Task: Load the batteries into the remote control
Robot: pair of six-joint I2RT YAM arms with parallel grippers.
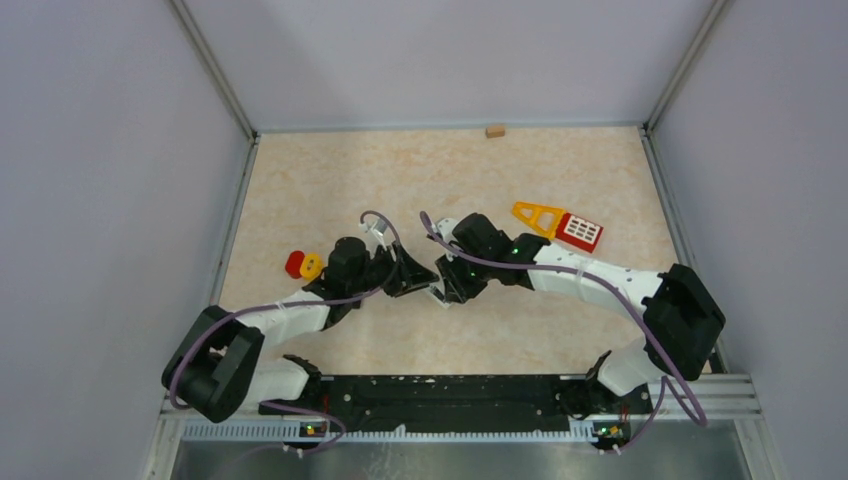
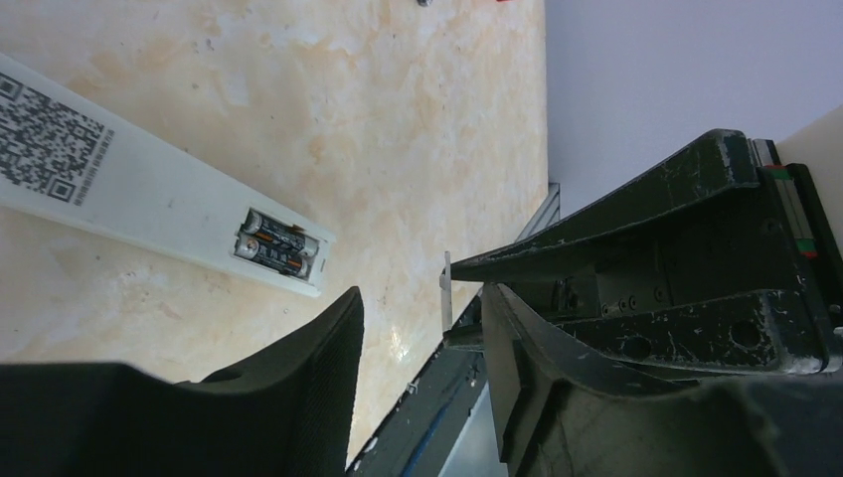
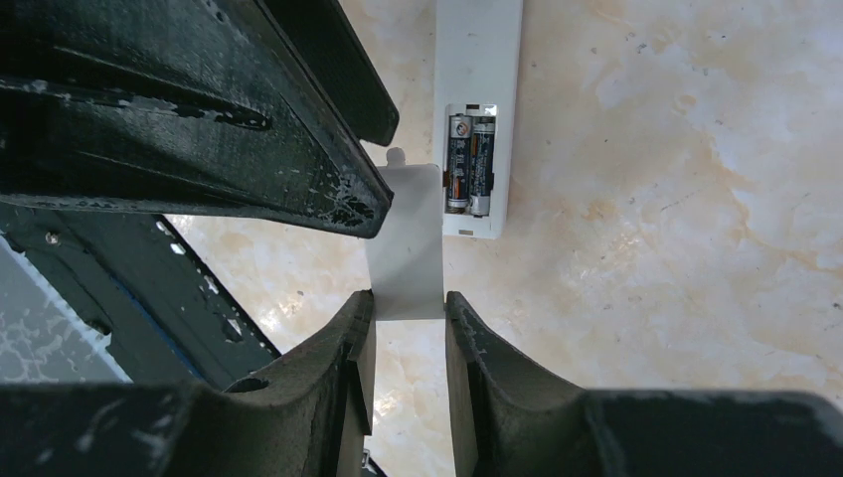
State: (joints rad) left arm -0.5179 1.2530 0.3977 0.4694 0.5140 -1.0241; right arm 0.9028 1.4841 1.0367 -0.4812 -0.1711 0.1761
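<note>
A white remote [image 2: 119, 194] with a QR label lies back-up on the table. Its open compartment holds two dark batteries [image 2: 278, 246]. They also show in the right wrist view [image 3: 469, 164] inside the remote [image 3: 477, 60]. My right gripper [image 3: 410, 303] is shut on a flat white battery cover [image 3: 406, 238] and holds it just beside the open compartment. The cover shows edge-on in the left wrist view [image 2: 445, 288]. My left gripper [image 2: 422, 298] is open and empty, its fingertips close to the cover. In the top view both grippers [image 1: 415, 278] [image 1: 447, 285] meet mid-table and hide the remote.
A red and yellow piece [image 1: 302, 265] lies left of the left gripper. An orange triangular piece [image 1: 537, 215] and a red and white toy [image 1: 580, 231] lie behind the right arm. A small wooden block [image 1: 494, 130] sits at the far edge. A black rail [image 1: 450, 395] runs along the near edge.
</note>
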